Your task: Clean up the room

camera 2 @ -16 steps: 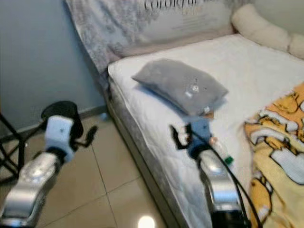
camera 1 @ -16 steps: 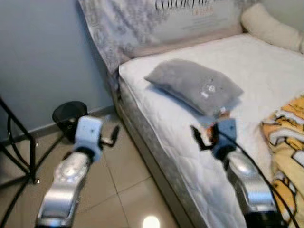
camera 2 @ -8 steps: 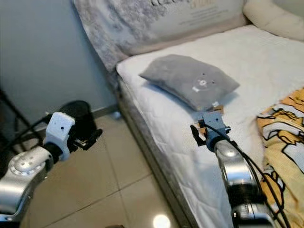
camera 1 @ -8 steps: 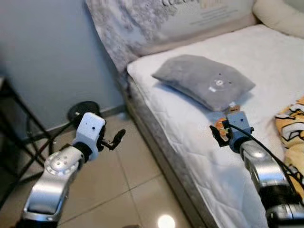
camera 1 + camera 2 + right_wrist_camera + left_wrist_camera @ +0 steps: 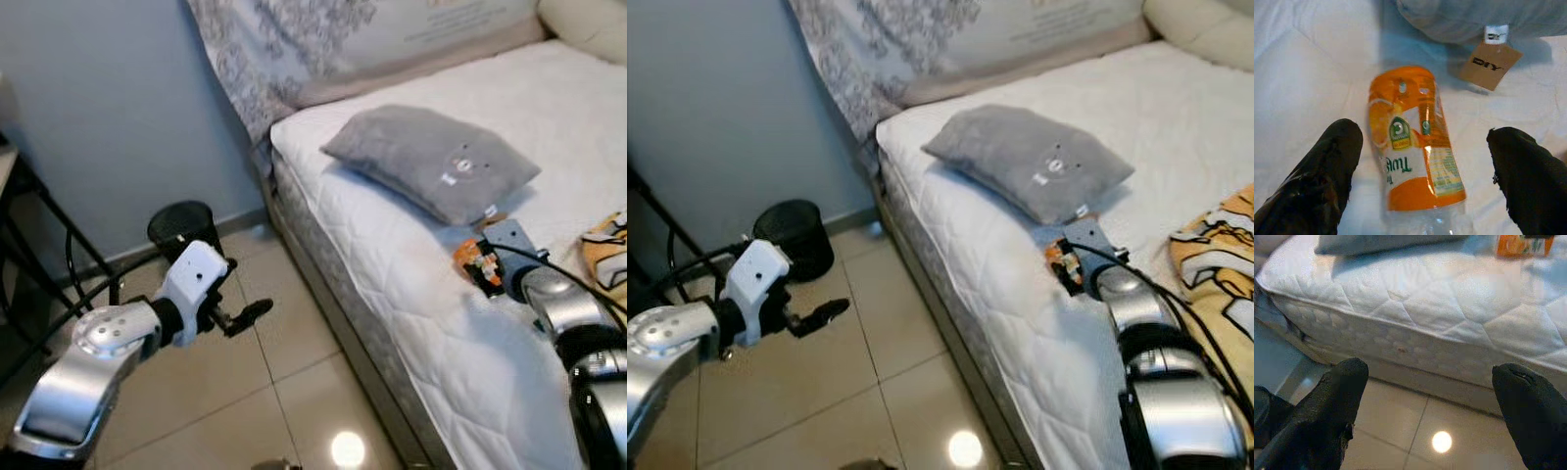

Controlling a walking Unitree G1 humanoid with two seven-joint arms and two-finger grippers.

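Observation:
An orange-labelled plastic bottle (image 5: 1415,152) lies on its side on the white mattress (image 5: 392,245), just in front of a grey pillow (image 5: 436,162). My right gripper (image 5: 1425,139) is open, low over the bed, with one finger on each side of the bottle. In the left eye view that gripper (image 5: 487,272) sits at the bottle (image 5: 468,259) near the bed's edge. My left gripper (image 5: 250,315) is open over the tiled floor beside the bed, holding nothing. In the left wrist view the bottle (image 5: 1520,245) is up on the mattress.
A black bin (image 5: 183,223) stands on the floor by the blue wall. Black stand legs (image 5: 44,230) and cables are at the far left. A yellow patterned blanket (image 5: 1215,245) lies on the bed at the right. A brown tag (image 5: 1489,61) hangs from the pillow.
The view has swung left and nearer the bed. My right gripper has reached further onto the mattress, up to the bottle. My left gripper has shifted a little over the floor.

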